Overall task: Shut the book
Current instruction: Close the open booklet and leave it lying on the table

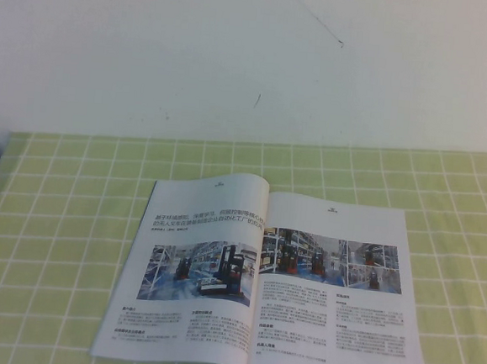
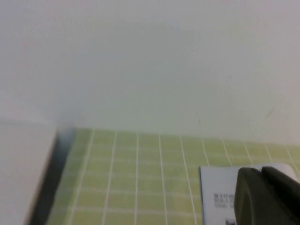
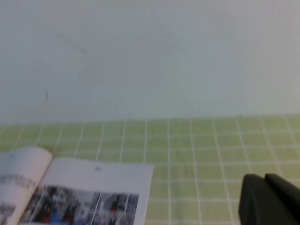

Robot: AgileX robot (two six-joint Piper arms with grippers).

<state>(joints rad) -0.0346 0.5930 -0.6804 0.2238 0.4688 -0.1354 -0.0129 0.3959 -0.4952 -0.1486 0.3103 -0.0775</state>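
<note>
Glossy white pages of the open printed book [image 1: 265, 285] lie at lower centre of the high view on green checked cloth [image 1: 55, 218], the bottom edge cut off. The dark left gripper [image 2: 261, 174] and dark right gripper [image 3: 265, 179] are only partly visible in the wrist views, out of the high view, fingers pressed together.

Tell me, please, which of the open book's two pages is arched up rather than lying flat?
The left page, bulging near the spine; the right page lies flat. The left gripper and right gripper show only in their wrist views.
</note>
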